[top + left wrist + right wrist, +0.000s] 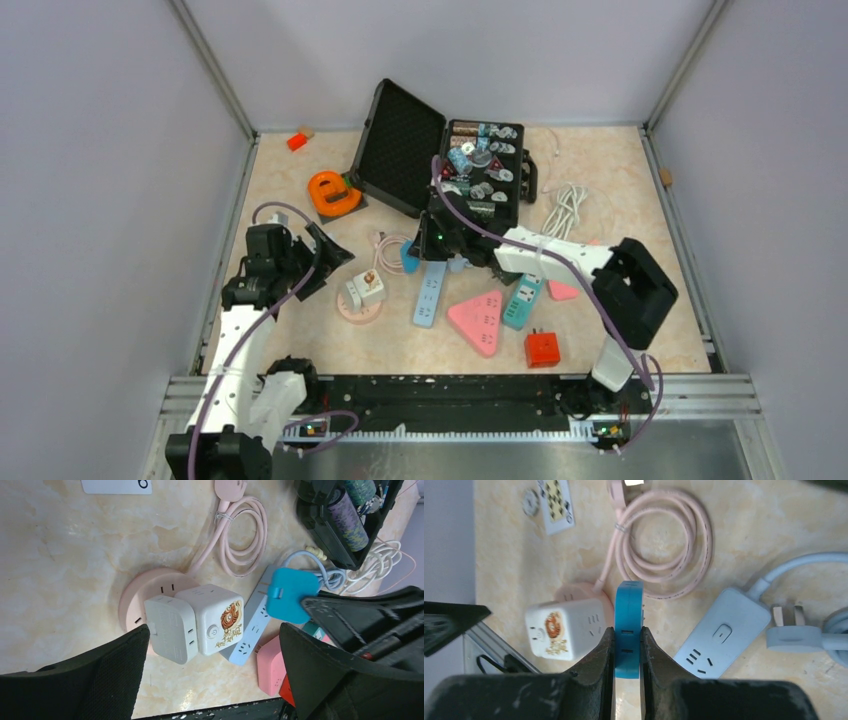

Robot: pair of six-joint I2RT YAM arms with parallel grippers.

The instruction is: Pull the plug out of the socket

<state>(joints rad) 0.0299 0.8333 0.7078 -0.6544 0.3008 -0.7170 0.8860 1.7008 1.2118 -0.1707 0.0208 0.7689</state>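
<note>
Right tool (pixel 626 636) clamped hard on the flat sides of the blue plug (pixel 628 607), which stands on edge between its fingers and projects ahead of their tips. The plug's pins (pixel 263 586) are exposed on the side facing the pale blue power strip (pixel 729 630), which lies on the desk (pixel 774 530) just right of the tool. The plug therefore appears withdrawn, though whether the pin tips are fully clear of the slots cannot be told. Left tool (pixel 214 629) spread to its widest and holding nothing. The white cube adapter (pixel 212 617), seated on the round pink socket (pixel 145 587), lies ahead of it between its fingers. To finish the step well, draw the plug straight along the line of its pins, without twisting. Keep the clamp firm and steer away from the adapter close on the right tool's left.
</note>
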